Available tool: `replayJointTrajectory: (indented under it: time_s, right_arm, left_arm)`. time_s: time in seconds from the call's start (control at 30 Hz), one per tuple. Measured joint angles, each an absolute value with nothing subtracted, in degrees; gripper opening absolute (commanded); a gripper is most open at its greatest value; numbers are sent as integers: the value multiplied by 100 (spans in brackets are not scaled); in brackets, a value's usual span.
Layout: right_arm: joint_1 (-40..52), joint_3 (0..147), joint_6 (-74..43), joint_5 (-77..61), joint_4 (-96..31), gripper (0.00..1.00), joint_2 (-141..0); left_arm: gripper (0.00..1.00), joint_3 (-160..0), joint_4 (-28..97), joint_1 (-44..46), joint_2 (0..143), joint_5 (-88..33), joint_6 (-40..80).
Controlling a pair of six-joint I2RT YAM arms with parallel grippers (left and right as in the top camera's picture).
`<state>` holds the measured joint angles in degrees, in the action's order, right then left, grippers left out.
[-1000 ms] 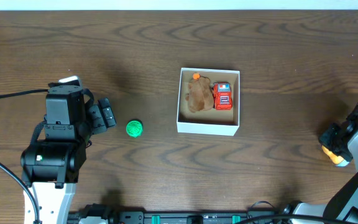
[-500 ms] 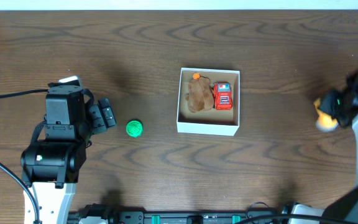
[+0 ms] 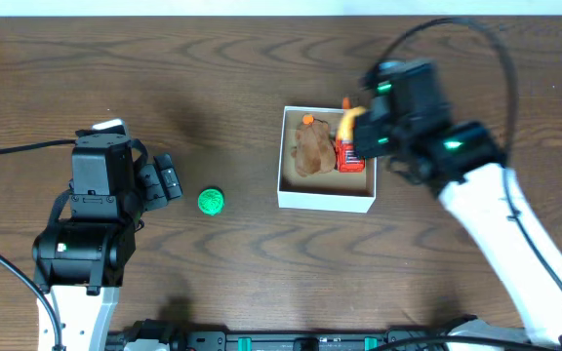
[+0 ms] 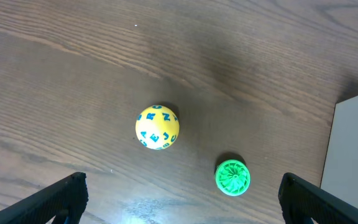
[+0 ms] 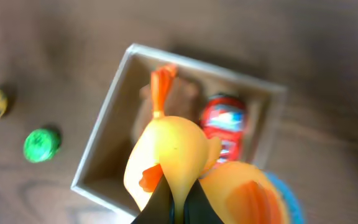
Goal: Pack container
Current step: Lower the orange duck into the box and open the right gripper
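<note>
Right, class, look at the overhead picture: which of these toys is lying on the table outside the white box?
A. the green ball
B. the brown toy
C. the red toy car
A: the green ball sits on the table apart from the container, while the red car and the brown toy lie inside it.
</note>
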<state>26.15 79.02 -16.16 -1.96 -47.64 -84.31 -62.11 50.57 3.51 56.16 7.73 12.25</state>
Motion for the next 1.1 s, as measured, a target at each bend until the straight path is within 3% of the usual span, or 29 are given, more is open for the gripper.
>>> replayJointTrajectory:
  time_s: [0.17,0.57,0.67,0.73,0.8,0.93,1.1]
  right_arm:
    - [3129,7900,-2082,-27,-4849,1,-9061]
    - [3157,7856,-2460,132,-5393,1,-10217]
    - [3157,7856,-2504,139,-5478,13,-10331]
    - [3157,7854,-2528,152,-5502,31,-10368]
    - [3157,7852,-2556,189,-5481,41,-10372]
    - [3122,7852,-2451,228,-5277,55,-10361]
    - [2917,7942,-2204,250,-5181,63,-10169]
  left_arm:
    - [98,-6211,5057,351,5616,773,1225]
    - [98,-6211,5057,351,5616,773,1225]
    - [98,-6211,5057,353,5616,773,1225]
    - [98,-6211,5057,351,5616,773,1225]
    - [98,-6211,5057,351,5616,773,1225]
    - [98,-6211,5057,351,5616,773,1225]
    - [98,-6211,5057,351,5616,773,1225]
